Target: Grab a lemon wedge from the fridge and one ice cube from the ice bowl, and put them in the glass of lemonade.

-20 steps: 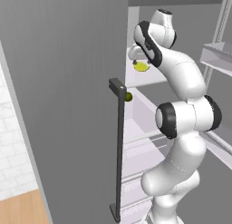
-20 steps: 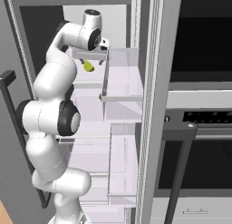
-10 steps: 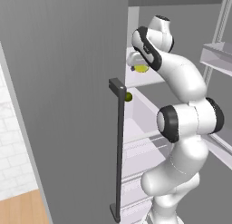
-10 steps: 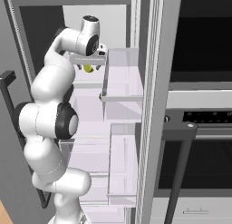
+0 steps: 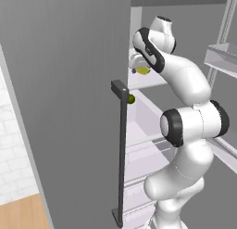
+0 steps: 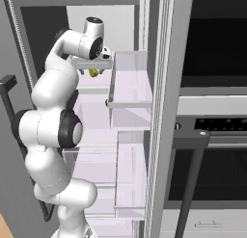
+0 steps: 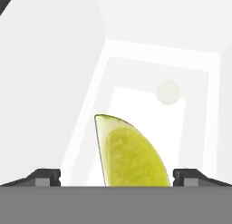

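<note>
Lemon wedge [image 7: 131, 153] lies on a white fridge [image 5: 65, 84] shelf, centred between the spread fingertips of the gripper [image 7: 116, 177] — ease a little lower, keep it centred, then close gently so the wedge doesn't squirt out.

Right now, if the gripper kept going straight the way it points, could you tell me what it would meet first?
Most likely the lemon wedge, which lies on the white fridge shelf directly between the open jaws of the gripper. How far off it is, I cannot tell.

No readable text or labels
</note>
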{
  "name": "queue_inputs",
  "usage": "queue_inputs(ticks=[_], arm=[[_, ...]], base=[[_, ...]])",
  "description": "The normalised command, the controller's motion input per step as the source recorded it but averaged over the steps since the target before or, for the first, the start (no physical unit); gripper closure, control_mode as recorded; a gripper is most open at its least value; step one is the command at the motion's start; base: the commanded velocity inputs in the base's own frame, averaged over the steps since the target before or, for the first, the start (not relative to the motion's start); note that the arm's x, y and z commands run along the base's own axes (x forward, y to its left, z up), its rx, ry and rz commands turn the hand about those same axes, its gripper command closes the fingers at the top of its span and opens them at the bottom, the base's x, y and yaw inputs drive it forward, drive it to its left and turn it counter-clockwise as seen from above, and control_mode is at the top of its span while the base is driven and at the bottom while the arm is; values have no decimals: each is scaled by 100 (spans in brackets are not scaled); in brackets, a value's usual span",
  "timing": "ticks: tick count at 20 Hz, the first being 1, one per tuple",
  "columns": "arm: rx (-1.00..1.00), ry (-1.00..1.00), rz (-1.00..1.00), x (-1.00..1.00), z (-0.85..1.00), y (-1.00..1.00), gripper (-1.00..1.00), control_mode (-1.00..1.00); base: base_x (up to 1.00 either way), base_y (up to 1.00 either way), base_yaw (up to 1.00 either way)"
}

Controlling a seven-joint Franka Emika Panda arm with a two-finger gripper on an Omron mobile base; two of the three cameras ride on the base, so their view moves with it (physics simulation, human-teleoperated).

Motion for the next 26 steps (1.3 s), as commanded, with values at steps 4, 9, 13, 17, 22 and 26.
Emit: queue_inputs(ticks=[4, 9, 13, 17, 22, 26], arm=[[0, 1, 2, -2, -10, 21, 100, -100], [0, 1, 0, -14, -1, 11, 100, -100], [0, -6, 0, -50, 0, 0, 100, -100], [2, -13, 0, -100, 0, 0, 100, -100], [2, -9, 0, -100, 0, 0, 100, -100], [0, 0, 0, -100, 11, 0, 100, -100]], base=[[0, 0, 0], [0, 0, 0], [0, 0, 0], [0, 0, 0], [0, 0, 0], [0, 0, 0]])
